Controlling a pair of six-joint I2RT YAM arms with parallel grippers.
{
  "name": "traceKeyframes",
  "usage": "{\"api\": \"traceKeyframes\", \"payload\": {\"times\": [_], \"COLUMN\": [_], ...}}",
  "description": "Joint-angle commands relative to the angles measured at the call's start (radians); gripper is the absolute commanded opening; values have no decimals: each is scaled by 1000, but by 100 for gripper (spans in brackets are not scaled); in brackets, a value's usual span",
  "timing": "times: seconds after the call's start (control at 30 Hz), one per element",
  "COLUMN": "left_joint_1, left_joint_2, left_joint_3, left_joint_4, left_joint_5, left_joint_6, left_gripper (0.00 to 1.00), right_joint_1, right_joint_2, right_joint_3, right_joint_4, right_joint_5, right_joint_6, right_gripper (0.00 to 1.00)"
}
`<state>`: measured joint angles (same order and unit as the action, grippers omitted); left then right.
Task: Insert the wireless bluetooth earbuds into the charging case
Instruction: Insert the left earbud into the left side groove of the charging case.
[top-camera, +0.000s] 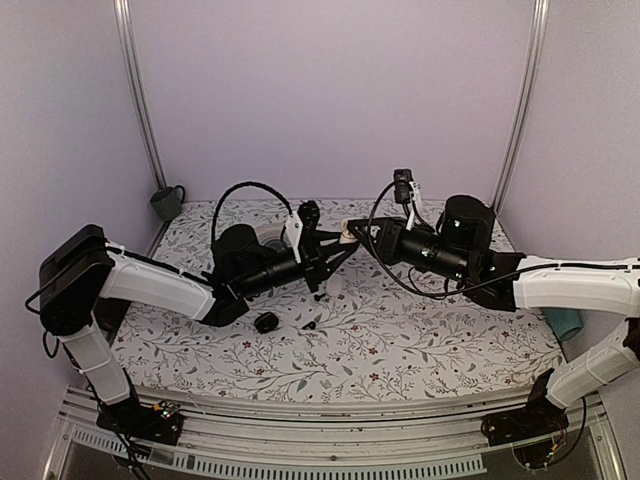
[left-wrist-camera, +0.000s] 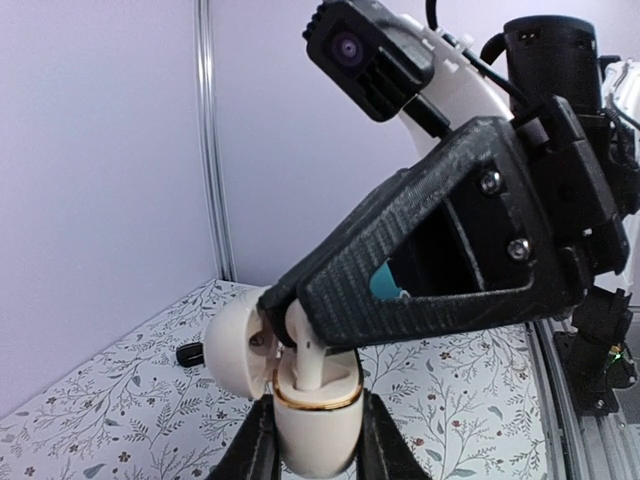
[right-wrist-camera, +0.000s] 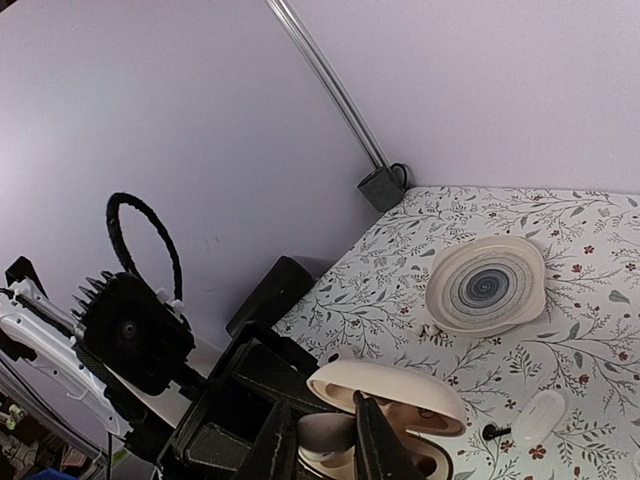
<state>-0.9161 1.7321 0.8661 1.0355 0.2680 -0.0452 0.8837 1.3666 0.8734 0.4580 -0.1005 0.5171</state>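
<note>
- The floral-patterned white table (top-camera: 420, 345) is spanned by both arms, whose tips are brought together just toward 12 o'clock of its middle.
- The left arm (top-camera: 160, 285) is laid low from 8 o'clock, its wrist raised toward 2 o'clock.
- The right arm (top-camera: 575, 283) is stretched in from 3 o'clock, its forearm nearly level and its wrist pointed toward 9 o'clock.
- A round cream plate with a blue spiral (right-wrist-camera: 487, 287) is seen flat on the table at 9 o'clock of the meeting point, behind the left wrist.
- The left gripper (left-wrist-camera: 318, 452) is clamped on the cream oval charging case (left-wrist-camera: 315, 420), which is held upright above the table with its hinged lid (left-wrist-camera: 232, 352) tipped open.
- The right gripper (right-wrist-camera: 322, 425) is drawn almost closed, and the white plastic earbud (left-wrist-camera: 303, 365) is pinched at its tip.
- The earbud is stood stem-down in the case's mouth, inside the gold rim.
- Two small black bits (top-camera: 266, 322) are left on the table at 7 o'clock of the case.
</note>
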Motion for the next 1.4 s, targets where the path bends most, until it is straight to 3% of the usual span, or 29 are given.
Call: {"api": "traceKeyframes", "payload": {"times": [0.0, 0.93, 1.17, 1.37], "left_joint_1": [-10, -17, -12, -4], "left_joint_2": [-27, -11, -11, -12], "left_joint_3": [6, -22, -37, -51], "left_joint_4": [149, 190, 205, 218], "left_joint_5": [-2, -97, -97, -82], "left_joint_6": [22, 40, 33, 19], "left_gripper": [0, 0, 0, 0], "right_joint_1": [6, 26, 36, 38], "right_joint_2": [44, 121, 109, 64], "right_joint_3": [26, 208, 221, 221], "right_joint_4": [-169, -499, -507, -510], "right_joint_5": [54, 192, 183, 190], "right_joint_6": [16, 110, 102, 99], "right_gripper": [20, 23, 36, 37]}}
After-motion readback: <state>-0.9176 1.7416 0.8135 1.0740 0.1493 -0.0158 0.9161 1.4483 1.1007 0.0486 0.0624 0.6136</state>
